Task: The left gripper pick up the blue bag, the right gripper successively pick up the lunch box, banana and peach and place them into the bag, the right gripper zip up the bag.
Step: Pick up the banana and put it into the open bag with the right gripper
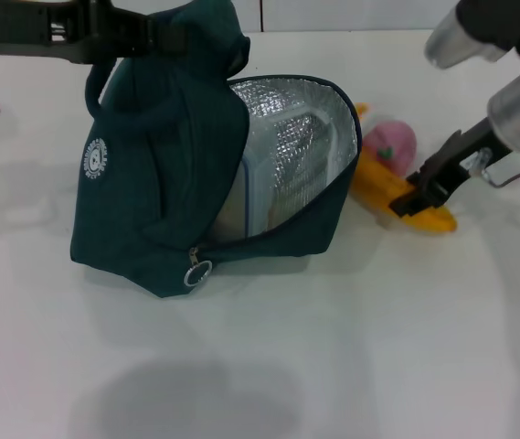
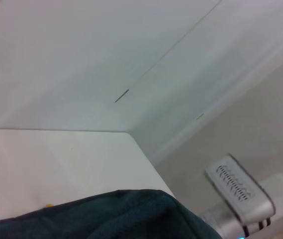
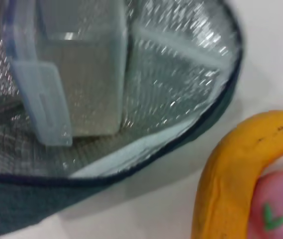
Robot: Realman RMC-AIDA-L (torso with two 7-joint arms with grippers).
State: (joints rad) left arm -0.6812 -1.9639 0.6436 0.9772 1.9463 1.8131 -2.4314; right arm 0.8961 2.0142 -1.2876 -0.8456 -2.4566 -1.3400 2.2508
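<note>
My left gripper (image 1: pixel 136 32) holds the blue bag (image 1: pixel 150 183) up, lunch box (image 1: pixel 278 174) inside; right gripper (image 1: pixel 417 197) jaws pinch the banana (image 1: pixel 383 183) beside the peach (image 1: pixel 392 142).

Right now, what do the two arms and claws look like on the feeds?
Left arm: dark grey, flat and boxy, a dark cable trailing from it. Right arm: silver rounded segments, a glowing cyan light, thin cable behind. Right claw: black, angular fingers. Left claw: black.

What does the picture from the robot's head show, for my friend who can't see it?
The right gripper is down on a banana lying on a white table, beside an open blue bag. A lunch box is inside the bag; a peach sits behind the banana.
</note>
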